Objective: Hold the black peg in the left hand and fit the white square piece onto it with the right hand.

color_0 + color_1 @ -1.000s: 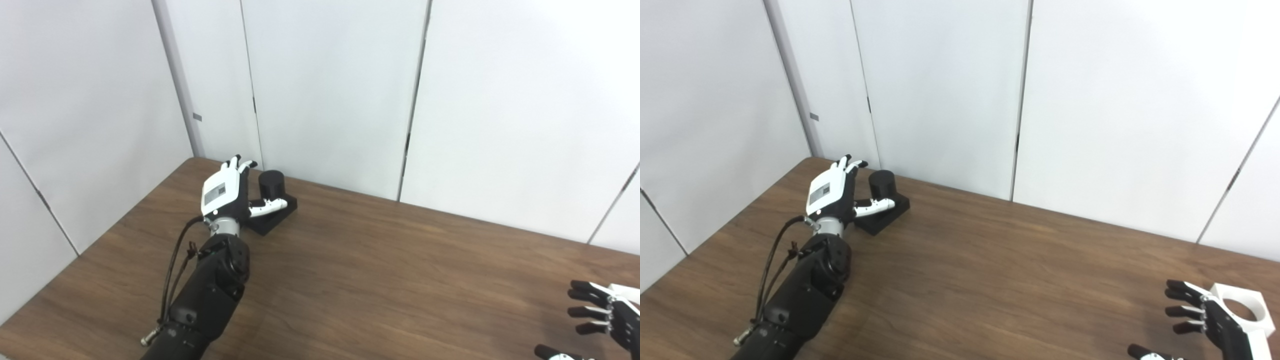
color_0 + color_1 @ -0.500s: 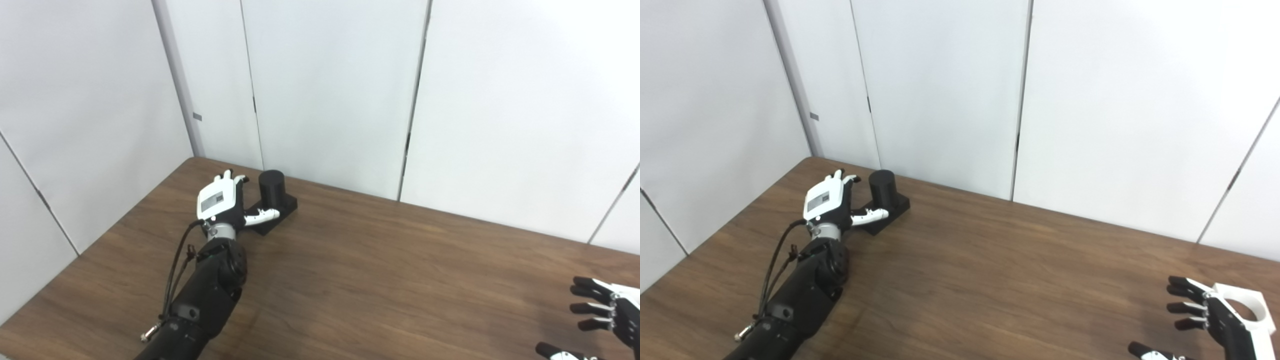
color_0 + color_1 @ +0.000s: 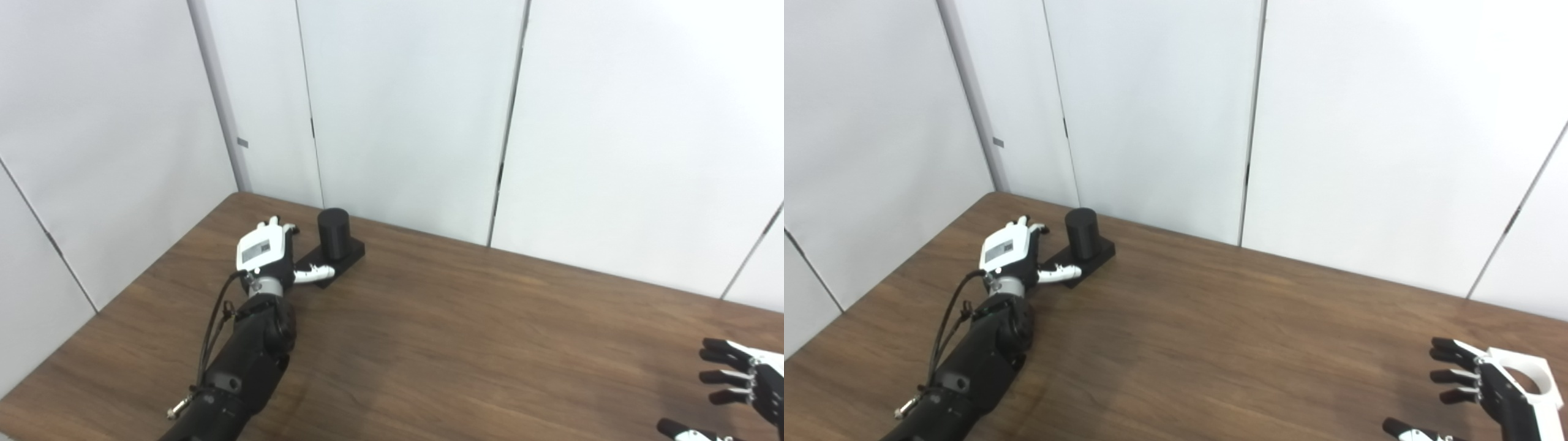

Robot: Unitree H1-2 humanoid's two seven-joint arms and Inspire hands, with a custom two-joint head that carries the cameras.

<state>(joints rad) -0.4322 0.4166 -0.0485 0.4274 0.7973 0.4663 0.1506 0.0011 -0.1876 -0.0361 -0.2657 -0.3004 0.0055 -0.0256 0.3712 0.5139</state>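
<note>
The black peg [image 3: 334, 228], a short cylinder on a square black base [image 3: 350, 252], stands near the table's far left corner. My left hand [image 3: 264, 255] lies low just left of the base, open, its thumb reaching along the base's front corner. At the bottom right my right hand [image 3: 1482, 392] is open, fingers spread, right beside the white square piece [image 3: 1528, 375] with a round hole. That piece rests on the table behind the fingers and is partly hidden by them. In the left eye view only its edge shows past my right hand [image 3: 744, 386].
The brown wooden table [image 3: 465, 331] runs up to white wall panels at the back. Its left edge slants down toward the picture's bottom left.
My left hand has dropped lower and slid a little left, away from the peg cylinder, down to the base's level. The right hand has barely shifted.
</note>
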